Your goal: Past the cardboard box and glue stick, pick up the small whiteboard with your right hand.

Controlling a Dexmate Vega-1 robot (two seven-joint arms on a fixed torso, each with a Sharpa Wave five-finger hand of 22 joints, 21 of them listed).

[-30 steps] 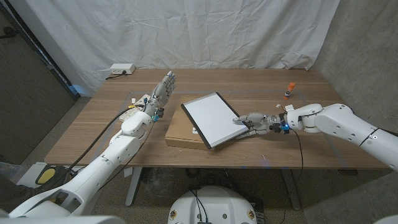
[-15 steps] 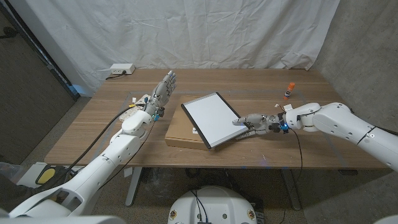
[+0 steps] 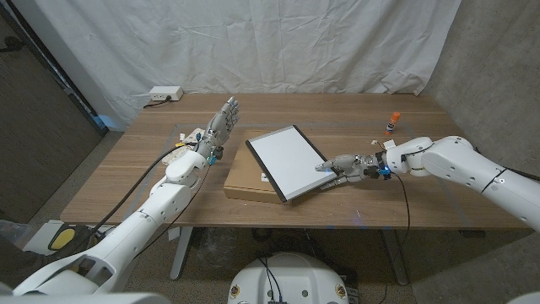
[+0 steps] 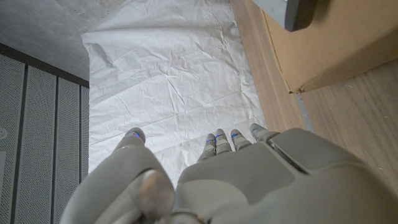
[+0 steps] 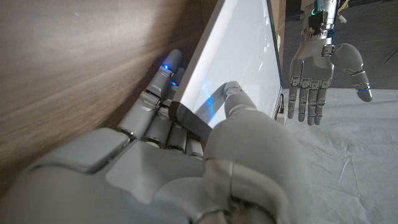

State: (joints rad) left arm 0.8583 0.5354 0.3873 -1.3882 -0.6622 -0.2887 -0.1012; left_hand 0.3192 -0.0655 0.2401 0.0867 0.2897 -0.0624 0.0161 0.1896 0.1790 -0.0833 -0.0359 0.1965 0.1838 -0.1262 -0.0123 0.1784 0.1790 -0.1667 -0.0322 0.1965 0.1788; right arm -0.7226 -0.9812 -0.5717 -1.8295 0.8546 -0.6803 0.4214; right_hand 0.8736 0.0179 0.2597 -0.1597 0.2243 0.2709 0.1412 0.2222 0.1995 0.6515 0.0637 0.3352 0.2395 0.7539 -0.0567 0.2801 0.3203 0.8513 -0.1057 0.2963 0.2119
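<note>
- The wooden surface (image 3: 337,198) carried everything, with a white cloth backdrop (image 3: 278,42) hanging behind it.
- The cardboard box (image 3: 245,181) lay flat near the middle of the surface, toward the near edge.
- The small whiteboard (image 3: 285,160) sat tilted, its left part over the cardboard box and its right corner raised off the surface; it was not yet clear of the box.
- The right hand (image 3: 340,165) reached in from the right and was closing on the whiteboard's near right corner: in the right wrist view the thumb (image 5: 233,102) was over the white face while the fingers (image 5: 163,81) lay under the dark frame.
- The left hand (image 3: 221,122) hung above the surface left of the box, holding nothing, fingers straight and a little apart, as the right wrist view also showed (image 5: 323,78).
- The glue stick (image 3: 391,123) stood well apart from the whiteboard, toward the far right of the surface, untouched.
- By my reading the reach was done; what remained was to finish closing the grasp and lift the whiteboard fully off the box. With only a corner pinched, the board could pivot or slip as its weight came free.
</note>
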